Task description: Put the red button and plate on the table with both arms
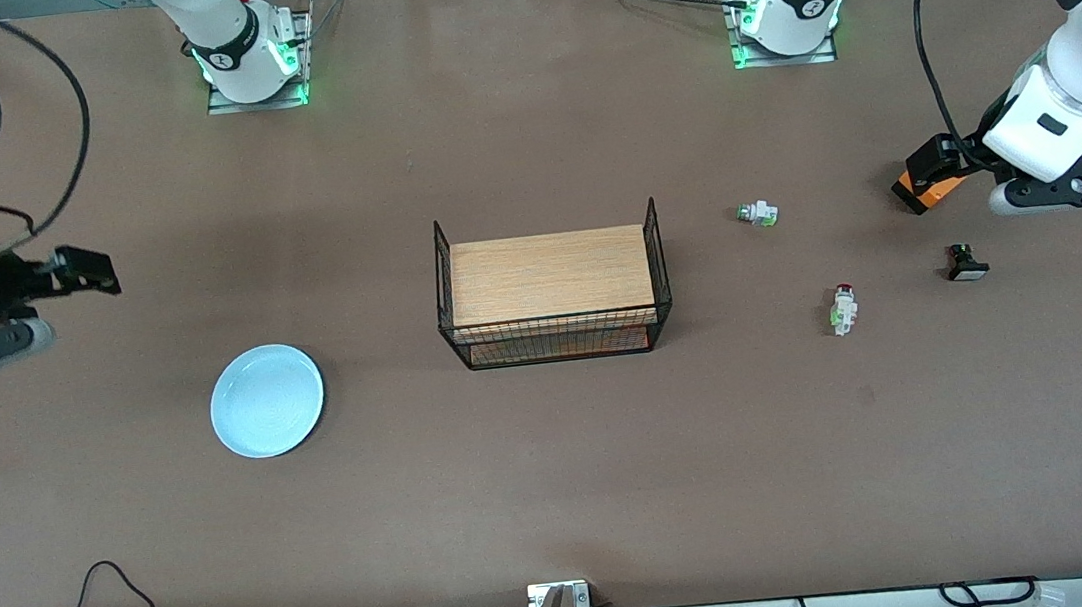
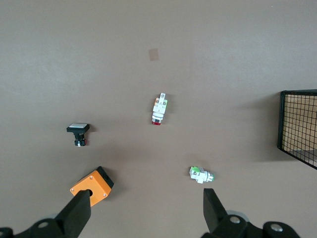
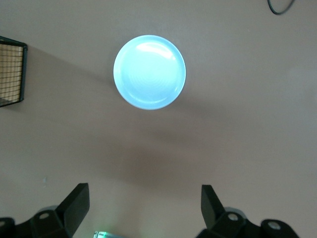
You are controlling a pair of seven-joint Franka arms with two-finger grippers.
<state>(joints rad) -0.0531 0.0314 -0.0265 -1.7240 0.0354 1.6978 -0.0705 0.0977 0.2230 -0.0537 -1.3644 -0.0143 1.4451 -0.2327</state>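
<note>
Flat matte brown bench (image 1: 560, 482) under everything. At its middle, a black wire rack with a light wood top (image 1: 551, 286), taken here as the landmark.

Toward the right arm's end from the rack and a little nearer the front camera: round, shallow, glossy light-blue plate (image 1: 267, 401), flat on the bench, nothing on it. Seen whole from the right wrist view too (image 3: 149, 72), with a corner of the rack at the frame edge.

Toward the left arm's end from the rack: tiny whitish push-button with dark red cap and green bits, the red button (image 1: 843, 308), lying on its side on the bench, well apart from the rack. Shown also in the left wrist view (image 2: 159, 108). Farther from the front camera than that, and closer to the rack: similar white-and-green switch without a red cap (image 1: 757, 213). Farther still from the rack toward the left arm's end: small black switch with white cap (image 1: 966, 263), and an orange box with black sides (image 1: 928, 177) close under the left arm.

Left hand (image 2: 146, 207): up over the bench above the orange box and the white-green switch, fingers spread wide, holding nothing.

Right hand (image 3: 144, 204): up over bare bench near the plate, at the right arm's end away from the rack, fingers spread wide, holding nothing.
</note>
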